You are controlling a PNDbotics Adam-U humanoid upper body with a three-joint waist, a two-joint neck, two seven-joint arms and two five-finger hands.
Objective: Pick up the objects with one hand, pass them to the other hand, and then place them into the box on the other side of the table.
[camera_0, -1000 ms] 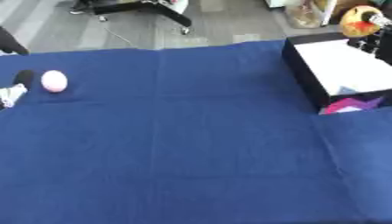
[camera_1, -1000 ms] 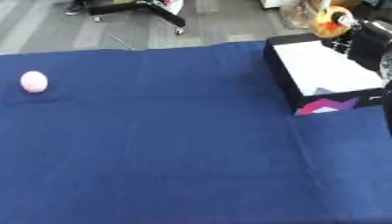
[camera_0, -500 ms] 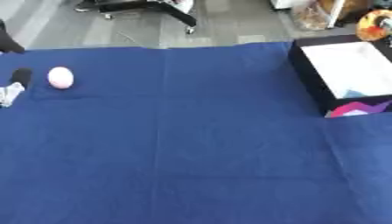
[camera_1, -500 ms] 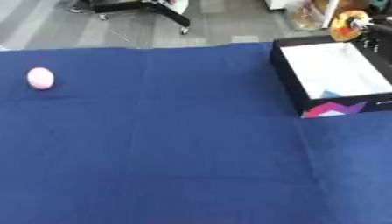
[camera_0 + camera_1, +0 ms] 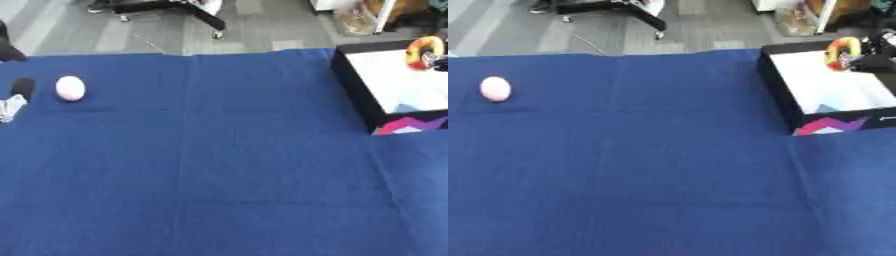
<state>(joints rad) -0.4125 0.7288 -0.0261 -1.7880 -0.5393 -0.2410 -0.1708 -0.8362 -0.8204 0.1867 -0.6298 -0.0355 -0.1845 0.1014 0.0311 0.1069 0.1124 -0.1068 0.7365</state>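
A pink egg-shaped object (image 5: 495, 89) lies on the blue cloth at the far left. On the right stands a black box (image 5: 776, 95) with a white inside. Over the box's far part hangs a yellow and red object (image 5: 842, 52), with my dark right hand (image 5: 878, 54) shut on it from the right. Only a black and silver part of my left hand (image 5: 17, 95) shows at the left edge, just left of the pink object; its pose is unclear.
The blue cloth (image 5: 219, 165) covers the whole table. A pink and purple label (image 5: 833, 125) marks the box's near wall. Beyond the far edge is grey floor with a chair base (image 5: 166, 7).
My right hand has brought the yellow and red object from beyond the box's far wall to over its inside. The view has shifted slightly; the pink object has stayed put.
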